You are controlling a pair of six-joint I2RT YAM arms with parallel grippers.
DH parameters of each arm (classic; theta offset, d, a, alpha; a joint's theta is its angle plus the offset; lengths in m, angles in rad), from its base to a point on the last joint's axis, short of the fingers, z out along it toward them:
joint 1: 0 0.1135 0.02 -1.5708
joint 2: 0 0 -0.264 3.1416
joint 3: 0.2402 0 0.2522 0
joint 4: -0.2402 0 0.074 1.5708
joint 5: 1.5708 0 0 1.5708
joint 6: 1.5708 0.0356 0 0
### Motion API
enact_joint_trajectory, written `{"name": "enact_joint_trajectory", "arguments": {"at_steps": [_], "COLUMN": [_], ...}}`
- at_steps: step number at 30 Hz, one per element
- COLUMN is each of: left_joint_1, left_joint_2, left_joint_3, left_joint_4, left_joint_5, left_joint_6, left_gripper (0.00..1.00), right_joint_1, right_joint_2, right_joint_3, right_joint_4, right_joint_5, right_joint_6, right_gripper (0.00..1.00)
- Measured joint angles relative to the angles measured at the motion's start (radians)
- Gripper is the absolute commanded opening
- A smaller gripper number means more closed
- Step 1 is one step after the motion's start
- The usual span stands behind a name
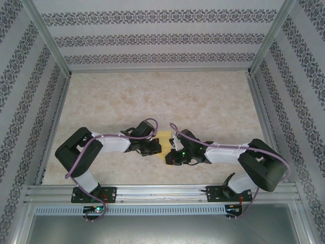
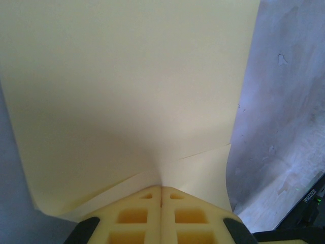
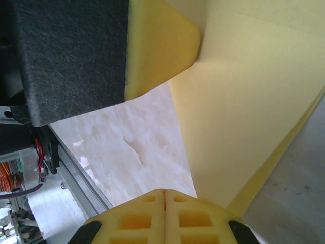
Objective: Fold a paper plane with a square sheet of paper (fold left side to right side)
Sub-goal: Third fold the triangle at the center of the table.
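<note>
The square sheet of paper [image 1: 165,138] is pale yellow and lies low between my two grippers at the table's front middle. In the left wrist view the paper [image 2: 127,86] spreads away from the tips in two layers, one edge curling over the other. My left gripper [image 2: 161,187] is shut, with the paper pinched at its tips. My right gripper [image 3: 164,190] is shut too. The paper [image 3: 244,112] runs in behind its right finger, and nothing shows between its tips. The left gripper [image 1: 154,148] and right gripper [image 1: 171,158] nearly touch.
The marbled beige table [image 1: 152,96] stretches back to patterned walls on three sides. An aluminium rail [image 1: 162,190] carrying both arm bases runs along the near edge. The left gripper's yellow pad [image 3: 157,46] is close beside the right gripper.
</note>
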Motion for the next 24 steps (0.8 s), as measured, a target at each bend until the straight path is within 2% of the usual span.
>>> {"name": "enact_joint_trajectory", "arguments": {"at_steps": [24], "left_joint_1": [0.0], "left_joint_2": [0.0], "left_joint_3": [0.001], "left_joint_4": [-0.001], "left_joint_5": [0.0], "left_joint_6": [0.0], "left_gripper": [0.03], "right_joint_1": [0.0], "right_joint_2": [0.041], "right_joint_3": [-0.007], "right_joint_4": [0.0], "right_joint_5": [0.019], "right_joint_6": [0.0], "right_gripper": [0.01]}}
